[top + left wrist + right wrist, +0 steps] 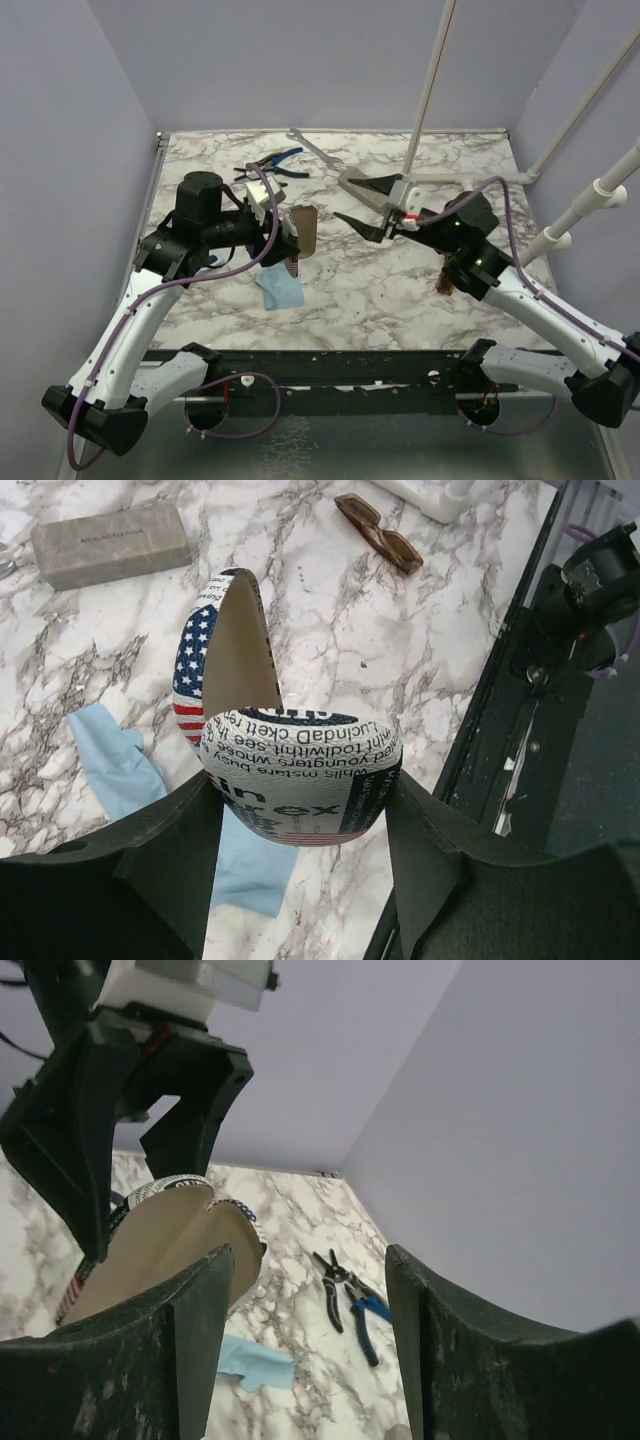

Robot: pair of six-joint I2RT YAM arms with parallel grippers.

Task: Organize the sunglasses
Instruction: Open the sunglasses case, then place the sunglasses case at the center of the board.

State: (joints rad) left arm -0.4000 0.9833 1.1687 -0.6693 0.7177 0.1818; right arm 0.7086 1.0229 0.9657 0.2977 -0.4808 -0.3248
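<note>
The sunglasses (378, 532), amber-brown with a thin dark frame, lie folded on the marble table; in the top view (446, 281) they sit under my right forearm, mostly hidden. My left gripper (285, 245) is shut on an open newsprint-and-flag clamshell case (300, 770) and holds it above the table, its lid (235, 645) standing open. My right gripper (362, 208) is open and empty, just right of that case, whose tan inside (165, 1245) shows past my right gripper (308, 1265) in its wrist view.
A grey oblong case (110, 542) lies at the back, also in the top view (350, 182). A light blue cloth (280, 288) lies under the held case. Blue-handled pliers (272, 165) and a wrench (310, 148) lie near the back wall.
</note>
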